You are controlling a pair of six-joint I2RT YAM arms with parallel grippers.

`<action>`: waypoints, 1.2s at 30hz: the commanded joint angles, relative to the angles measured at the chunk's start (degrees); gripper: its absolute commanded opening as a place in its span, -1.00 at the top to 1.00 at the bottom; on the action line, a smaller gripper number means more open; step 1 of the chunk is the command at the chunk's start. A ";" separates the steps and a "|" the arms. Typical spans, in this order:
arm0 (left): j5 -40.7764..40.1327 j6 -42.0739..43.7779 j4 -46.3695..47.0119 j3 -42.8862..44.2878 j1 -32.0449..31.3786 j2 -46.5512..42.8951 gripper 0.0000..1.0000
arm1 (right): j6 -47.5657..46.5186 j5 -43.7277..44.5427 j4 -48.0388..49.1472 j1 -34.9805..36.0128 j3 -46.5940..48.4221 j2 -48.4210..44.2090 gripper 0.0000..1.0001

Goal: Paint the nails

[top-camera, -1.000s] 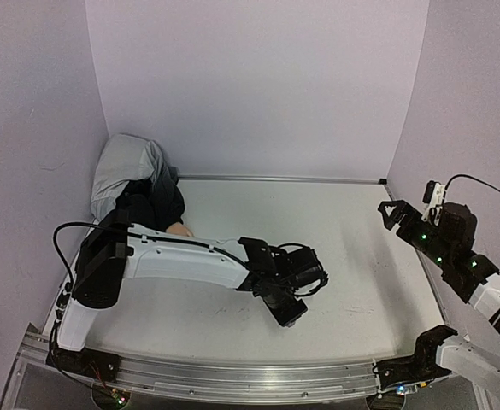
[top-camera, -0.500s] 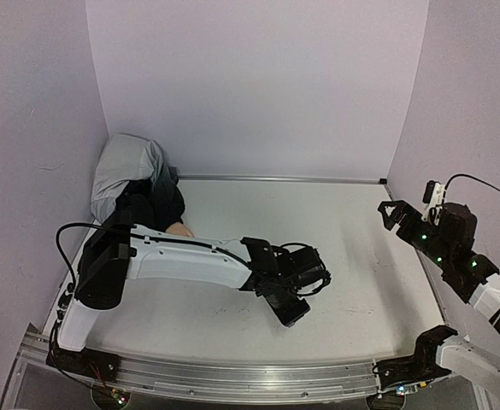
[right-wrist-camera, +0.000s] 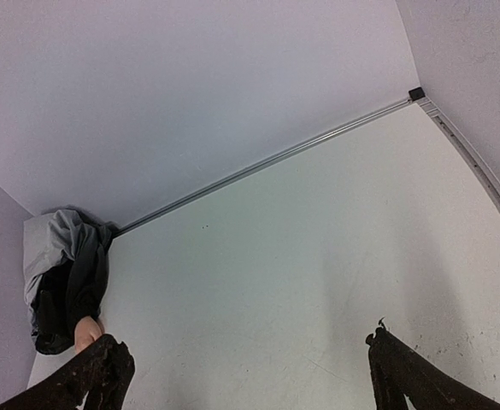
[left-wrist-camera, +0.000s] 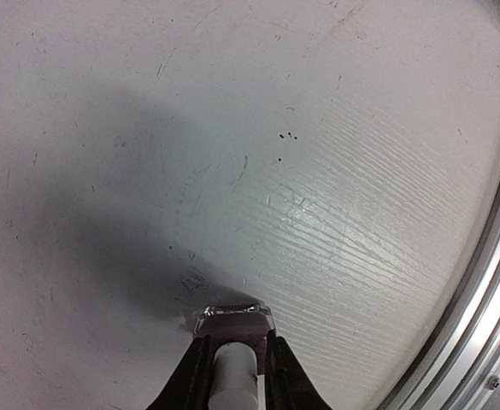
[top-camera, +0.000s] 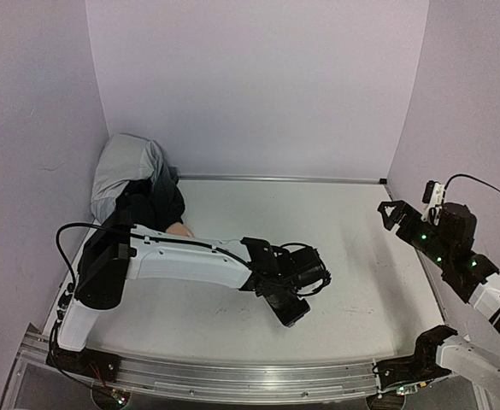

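A small nail-polish bottle [left-wrist-camera: 232, 323] of dark glass with a white cap [left-wrist-camera: 234, 377] stands on the white table near the front middle. My left gripper [left-wrist-camera: 232, 342] is shut on it, one black finger against each side. From above, the left gripper [top-camera: 291, 313] hides the bottle. The peach mannequin hand [top-camera: 179, 229] pokes out of a black sleeve at the back left, also seen as the hand [right-wrist-camera: 85, 331] in the right wrist view. Its nails are too small to make out. My right gripper [top-camera: 392, 213] hovers open at the far right, holding nothing.
A grey and black cloth bundle [top-camera: 134, 175] lies in the back left corner over the sleeve. A metal rail [top-camera: 232, 376] runs along the table's front edge, close to the bottle. Lilac walls close in the back and both sides.
The left jaws have closed in onto the bottle's sides. The left gripper has shifted very slightly. The right arm has not moved.
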 commanded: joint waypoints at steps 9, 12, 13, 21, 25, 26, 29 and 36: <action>-1.45 -0.22 -0.62 -1.07 -0.30 -1.00 0.40 | -0.21 -0.24 2.03 0.46 1.81 0.37 -0.97; -1.50 -0.53 -0.48 -1.52 -0.28 -1.26 0.52 | -0.19 -0.26 2.03 0.38 1.77 0.37 -0.97; -1.59 -0.55 -0.58 -1.64 -0.31 -1.27 0.55 | -0.24 -0.23 2.03 0.45 1.80 0.41 -0.97; -2.71 -0.89 -0.45 -2.81 -0.31 -3.15 0.95 | -0.42 0.05 1.98 0.44 1.55 0.68 -0.97; -4.50 -0.58 -0.53 -3.20 -0.24 -5.58 1.00 | 0.15 0.91 2.01 0.45 0.75 0.90 -0.96; -4.84 -0.55 -0.58 -3.40 -0.16 -6.57 1.00 | -0.06 0.82 2.21 0.46 0.53 0.77 -0.97; -4.36 -1.38 -0.64 -4.66 0.92 -9.76 1.00 | -1.64 0.93 2.64 0.46 -0.18 0.05 -0.97; 4.49 -7.71 -0.71 -9.29 9.80 -18.06 1.00 | -8.30 -9.17 4.90 0.46 1.94 7.31 -0.97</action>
